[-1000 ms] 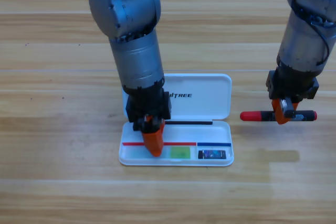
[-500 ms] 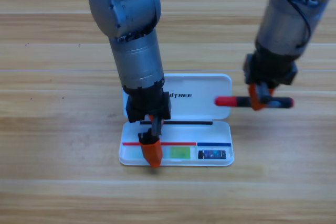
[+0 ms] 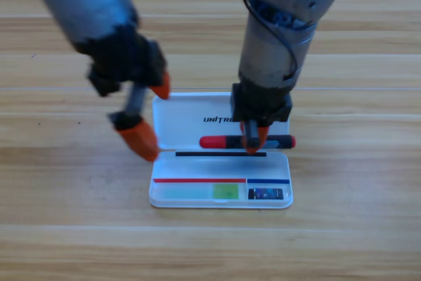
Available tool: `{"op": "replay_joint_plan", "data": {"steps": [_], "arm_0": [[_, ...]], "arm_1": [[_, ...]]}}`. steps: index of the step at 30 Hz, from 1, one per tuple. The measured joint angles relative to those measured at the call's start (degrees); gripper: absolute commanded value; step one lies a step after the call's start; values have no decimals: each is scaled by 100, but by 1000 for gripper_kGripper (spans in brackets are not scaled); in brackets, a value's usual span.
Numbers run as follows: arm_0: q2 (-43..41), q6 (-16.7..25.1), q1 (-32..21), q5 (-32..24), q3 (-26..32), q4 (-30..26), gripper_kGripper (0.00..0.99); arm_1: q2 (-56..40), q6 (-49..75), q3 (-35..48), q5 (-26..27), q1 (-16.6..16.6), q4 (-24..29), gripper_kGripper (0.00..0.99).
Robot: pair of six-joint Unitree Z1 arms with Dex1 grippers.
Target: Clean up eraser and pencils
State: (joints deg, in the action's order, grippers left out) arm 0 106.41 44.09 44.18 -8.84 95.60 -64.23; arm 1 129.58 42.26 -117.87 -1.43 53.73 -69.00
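over the open white case (image 3: 263, 106), at its hinge line, the right gripper (image 3: 252, 141) points down w/ its orange jaws clamped on the red-capped marker (image 3: 217, 141). marker lies level, red cap sticking out to the gripper's left, black barrel's red end to its right, held just above the lid/tray join. below the gripper, in the tray's front row: green-whitish pen (image 3: 200, 191) lying flat in the long left compartment, and the eraser (image 3: 266, 193) in the small compartment at the tray's right end, almost straight below the gripper. left gripper (image 3: 149, 115) is off to the left of the case, beside the lid's left edge, jaws spread wide apart and holding nothing; one orange tip near the lid's top-left corner, the other lower, over the wooden table (image 3: 355, 228) just left of the tray.
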Motion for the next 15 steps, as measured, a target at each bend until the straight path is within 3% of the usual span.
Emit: {"op": "replay_joint_plan", "data": {"steps": [6, 15], "arm_0": [[-302, 412, -565, -41, -335, -4, 990], [-326, 552, -979, -67, -592, -4, 990]], "arm_1": [[310, -33, -214, 0, 57, -4, 0], [624, -33, -411, 0, 58, -4, 0]]}}
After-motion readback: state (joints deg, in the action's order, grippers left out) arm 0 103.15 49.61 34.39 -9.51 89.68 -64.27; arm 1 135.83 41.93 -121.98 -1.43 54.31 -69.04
